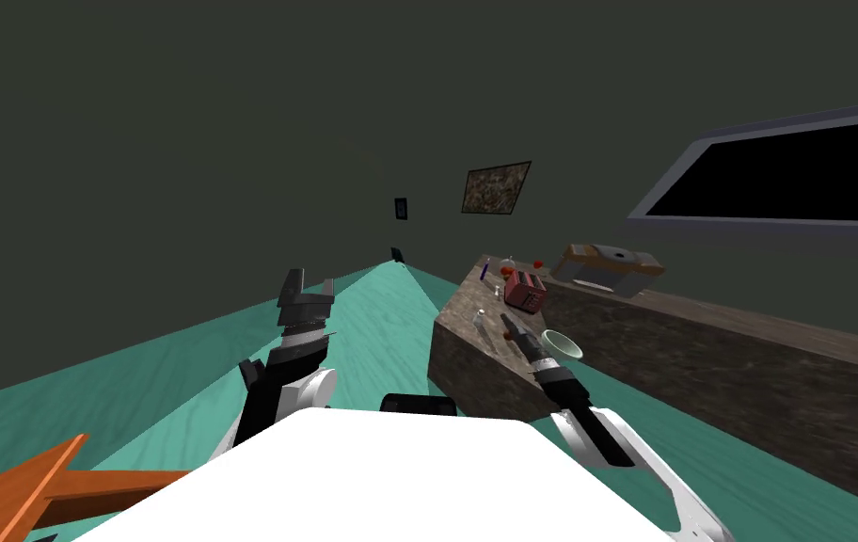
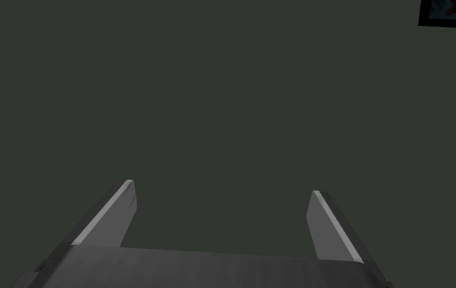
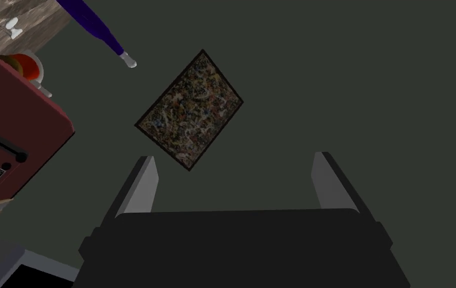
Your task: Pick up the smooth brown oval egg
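Left gripper (image 1: 308, 287): raised over the floor, well short of the toaster (image 1: 525, 292) and off to its left. Fingers stood wide apart with nothing between them. Judged idle.

Right gripper (image 1: 509, 325): out over the counter (image 1: 474, 372), just short of the toaster on its near side. Fingers were spread and empty. Its wrist view looked past the toaster's side at the wall, so the hand seemed aimed too high for anything lying on the top.

Bowl (image 1: 562, 344): right of that gripper, nearer than the toaster. A small white thing (image 1: 481, 316) lay left of the toaster. Beyond the toaster were a purple thing (image 1: 484, 271) and a red round thing (image 1: 509, 272).

Egg: no brown oval could be made out for certain. Judged to lie on the counter close to the toaster, possibly hidden by the gripper or the toaster. Colour and shape unconfirmed.

Step in hand, as judged: the reach. To do it well, tip the wrist down until the egg sits between the fingers. Hold them wide and come in low across its short axis, clear of toaster and bowl. An egg would likely roll at a nudge, so close gently and centred.
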